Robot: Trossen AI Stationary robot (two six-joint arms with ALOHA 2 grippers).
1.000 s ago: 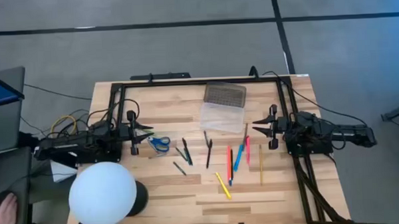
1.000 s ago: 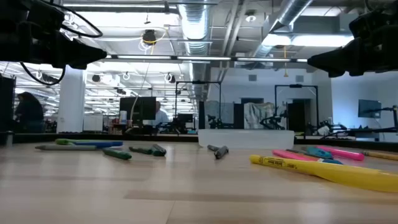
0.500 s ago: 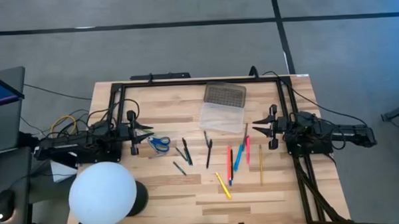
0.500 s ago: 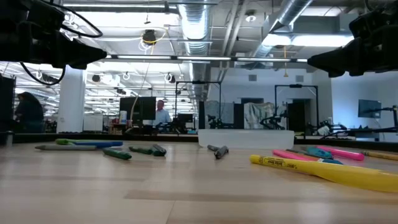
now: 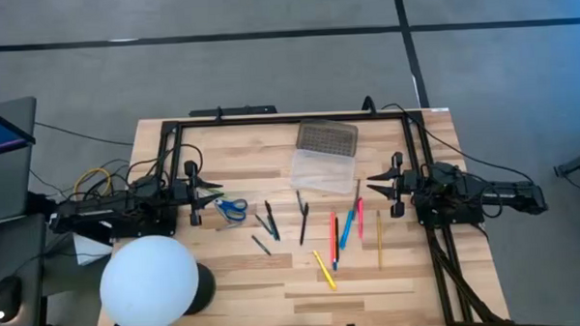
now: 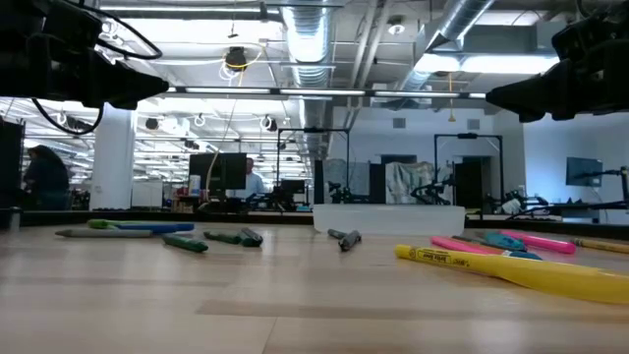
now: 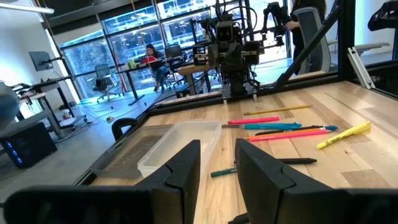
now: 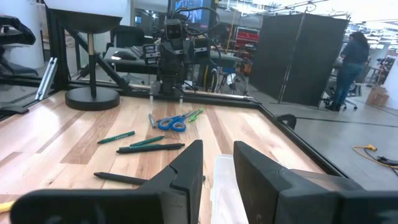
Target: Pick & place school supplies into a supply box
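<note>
1. Your left gripper [image 5: 217,193] sits at the left edge of the table [image 5: 226,281], pointing inward. Its fingers [image 7: 180,165] stand a narrow gap apart and hold nothing.
2. Your right gripper [image 5: 372,187] sits at the right edge, facing the left one. Its fingers [image 8: 186,165] show the same narrow gap, with nothing between them.
3. The box [image 5: 323,169] lies open at the back middle of the table, its clear tray toward you and the dotted lid [image 5: 327,137] just behind it, touching. You cannot tell from the frames whether anything is inside.
4. The scissors [image 5: 232,209] lie just beside the left gripper's tips, apart from them.
5. Dark and green pens [image 5: 269,222] lie scattered left of centre, with a black pen [image 5: 304,223] near the middle.
6. Right of centre you have a red pen [image 5: 332,237], a blue pen [image 5: 346,229], a pink pen [image 5: 361,218] and a pencil [image 5: 379,239] lying roughly parallel, near the right gripper.
7. The yellow marker [image 5: 324,269] lies nearest the front edge.
</note>
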